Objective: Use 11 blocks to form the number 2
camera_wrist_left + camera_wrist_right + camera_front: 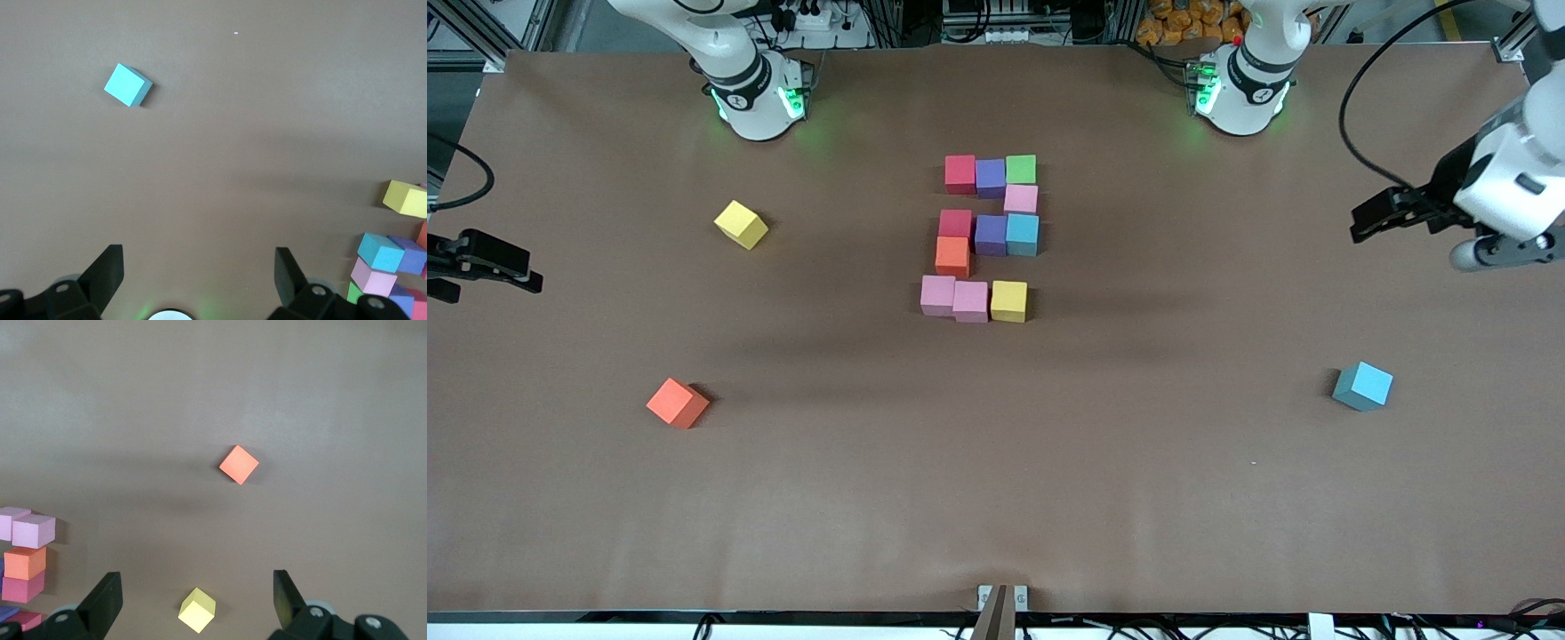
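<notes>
You see the number 2 (985,238) at the table's middle, eleven cubes edge to edge, a few slightly askew. Three loose blocks lie well apart from it: a yellow block (741,224) and an orange block (678,403) toward the right arm's end, and a light blue block (1362,386) toward the left arm's end. Your left gripper (198,279) and right gripper (197,599) wait over the table's ends, jaws spread wide, holding nothing.
</notes>
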Controlling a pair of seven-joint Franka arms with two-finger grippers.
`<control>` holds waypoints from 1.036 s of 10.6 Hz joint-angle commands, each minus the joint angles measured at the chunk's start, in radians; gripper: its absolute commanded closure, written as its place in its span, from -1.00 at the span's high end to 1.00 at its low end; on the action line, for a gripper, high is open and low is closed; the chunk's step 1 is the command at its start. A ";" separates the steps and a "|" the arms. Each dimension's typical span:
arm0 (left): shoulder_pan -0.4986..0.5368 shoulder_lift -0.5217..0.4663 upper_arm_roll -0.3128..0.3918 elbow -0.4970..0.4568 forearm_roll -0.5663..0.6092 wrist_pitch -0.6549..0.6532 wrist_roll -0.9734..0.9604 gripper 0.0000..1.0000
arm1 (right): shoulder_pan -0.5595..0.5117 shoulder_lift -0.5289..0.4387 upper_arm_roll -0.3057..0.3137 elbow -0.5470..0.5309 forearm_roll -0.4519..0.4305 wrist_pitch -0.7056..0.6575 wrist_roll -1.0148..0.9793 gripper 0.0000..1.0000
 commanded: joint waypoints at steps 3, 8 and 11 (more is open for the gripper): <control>-0.038 -0.008 0.021 0.055 -0.016 -0.062 0.026 1.00 | -0.001 -0.007 0.003 0.004 -0.005 -0.011 0.016 1.00; -0.061 -0.001 0.029 0.089 0.034 -0.081 0.032 1.00 | -0.001 -0.007 0.003 0.004 -0.005 -0.011 0.016 1.00; -0.066 0.005 0.029 0.089 0.039 -0.066 0.035 1.00 | -0.001 -0.007 0.003 0.004 -0.005 -0.011 0.016 1.00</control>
